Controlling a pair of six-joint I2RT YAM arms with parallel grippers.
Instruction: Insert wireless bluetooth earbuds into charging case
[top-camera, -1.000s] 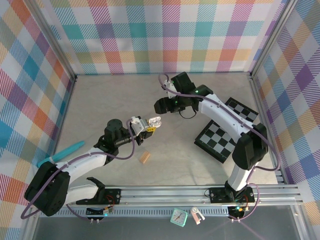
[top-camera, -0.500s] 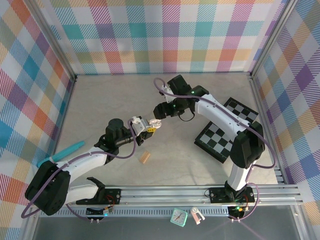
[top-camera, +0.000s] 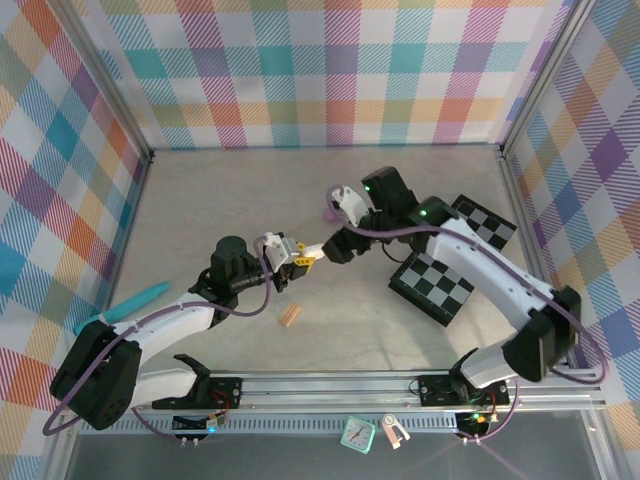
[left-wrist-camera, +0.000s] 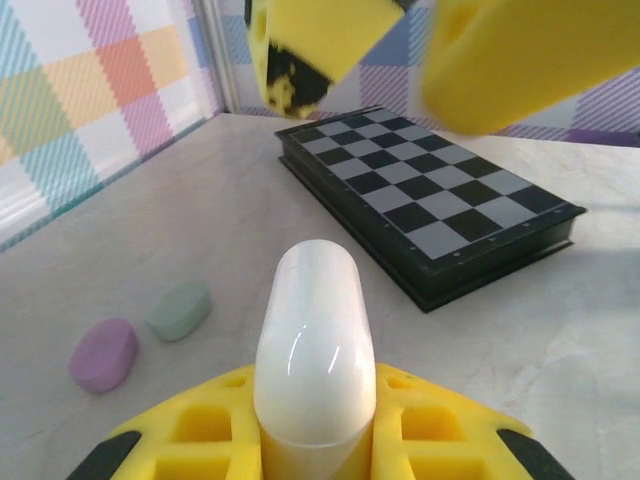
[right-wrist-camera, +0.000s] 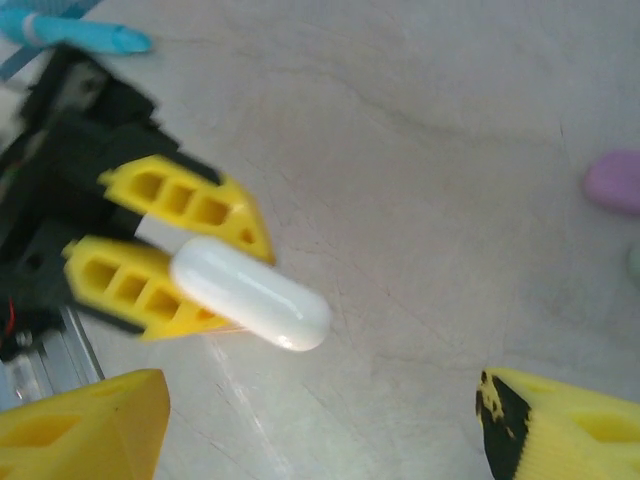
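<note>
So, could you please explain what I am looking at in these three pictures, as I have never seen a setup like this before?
This is a robot with a left arm and a right arm, bolted at the near edge of a table. Each arm ends in a two-finger clamp called a gripper. The wide picture comes from a camera above the table. The other two come from cameras on the left and right wrists. The left gripper is shut on a white case. The right gripper is open and faces that case without touching it. On the table lie a chessboard, a purple case, a green case, a tan block and a teal pen.
</note>
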